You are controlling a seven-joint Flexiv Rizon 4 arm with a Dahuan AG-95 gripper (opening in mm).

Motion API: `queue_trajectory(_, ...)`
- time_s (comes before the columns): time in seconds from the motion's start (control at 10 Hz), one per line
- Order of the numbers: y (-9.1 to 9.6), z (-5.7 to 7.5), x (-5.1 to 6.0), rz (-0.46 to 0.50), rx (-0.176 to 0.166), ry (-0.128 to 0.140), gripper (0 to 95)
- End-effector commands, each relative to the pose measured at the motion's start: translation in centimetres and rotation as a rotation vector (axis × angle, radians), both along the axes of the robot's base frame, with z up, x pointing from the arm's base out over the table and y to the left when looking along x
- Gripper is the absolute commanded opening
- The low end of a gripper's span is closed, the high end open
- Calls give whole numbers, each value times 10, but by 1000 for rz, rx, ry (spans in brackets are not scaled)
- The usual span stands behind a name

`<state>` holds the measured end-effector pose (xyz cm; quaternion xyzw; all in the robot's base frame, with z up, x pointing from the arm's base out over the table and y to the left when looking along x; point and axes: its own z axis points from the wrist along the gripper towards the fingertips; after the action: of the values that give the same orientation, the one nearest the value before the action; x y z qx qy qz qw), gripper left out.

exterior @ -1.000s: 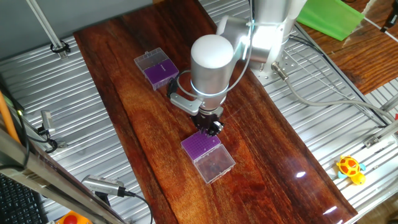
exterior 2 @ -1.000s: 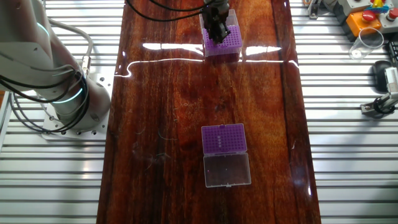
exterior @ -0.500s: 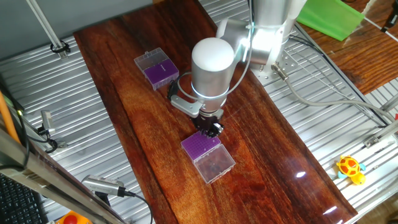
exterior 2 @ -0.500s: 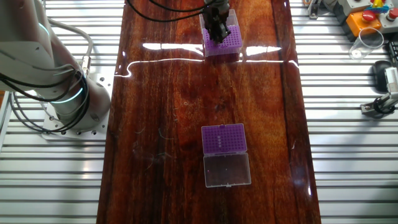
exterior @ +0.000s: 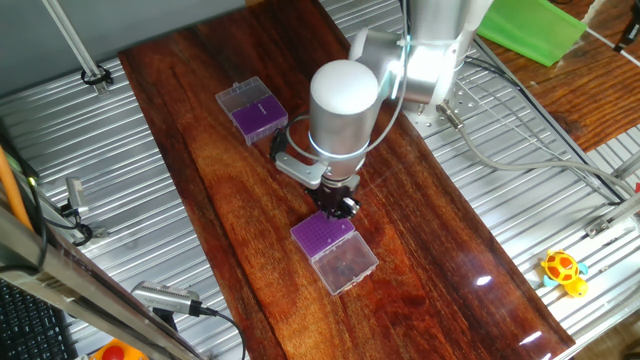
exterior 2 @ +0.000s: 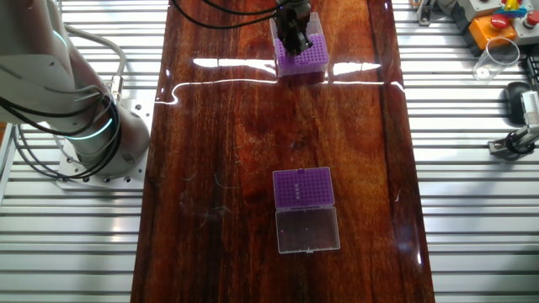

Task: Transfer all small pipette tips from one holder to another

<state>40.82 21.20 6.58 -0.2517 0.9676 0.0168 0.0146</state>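
In the one fixed view, going from the left, a holder with a purple insert (exterior: 251,109) sits toward the far left part of the dark wooden desk (exterior: 210,180), its clear lid open beside it. Nearer the middle, the arm's white wrist (exterior: 343,110) hangs over the desk, and the black gripper (exterior: 338,204) below it points down at the far edge of a second holder (exterior: 324,236), whose purple insert lies just beneath the fingertips. That holder's clear lid (exterior: 346,264) lies open toward the camera. Whether the gripper is clenched or released cannot be told; the fingers are too small and dark, and no tip shows between them. The small pipette tips are not distinguishable here. At the far right, a yellow toy (exterior: 564,271) rests on the metal slats.

In the other fixed view, the arm's base (exterior 2: 80,126) stands at the left. The gripper (exterior 2: 294,29) sits over the far holder (exterior 2: 306,57) at the top. The near holder (exterior 2: 303,187) is well apart from it, with small pipette tips (exterior 2: 299,187) visible as a short row of pale specks on its purple insert.
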Motion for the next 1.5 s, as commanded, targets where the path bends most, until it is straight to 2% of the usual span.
queue_trajectory(0.1,0,15,-2,0,4,14,0)
queue_trajectory(0.3,-1,33,-3,-2,7,25,0)
queue_trajectory(0.5,-17,42,-6,23,9,32,0)
queue_trajectory(0.6,-35,46,-6,58,13,37,0)
queue_trajectory(0.9,-111,53,-2,185,16,53,0)
queue_trajectory(1.0,-123,54,-5,200,21,52,0)
queue_trajectory(1.2,-124,55,-7,151,26,49,0)
queue_trajectory(1.5,-124,55,-7,-11,28,31,0)
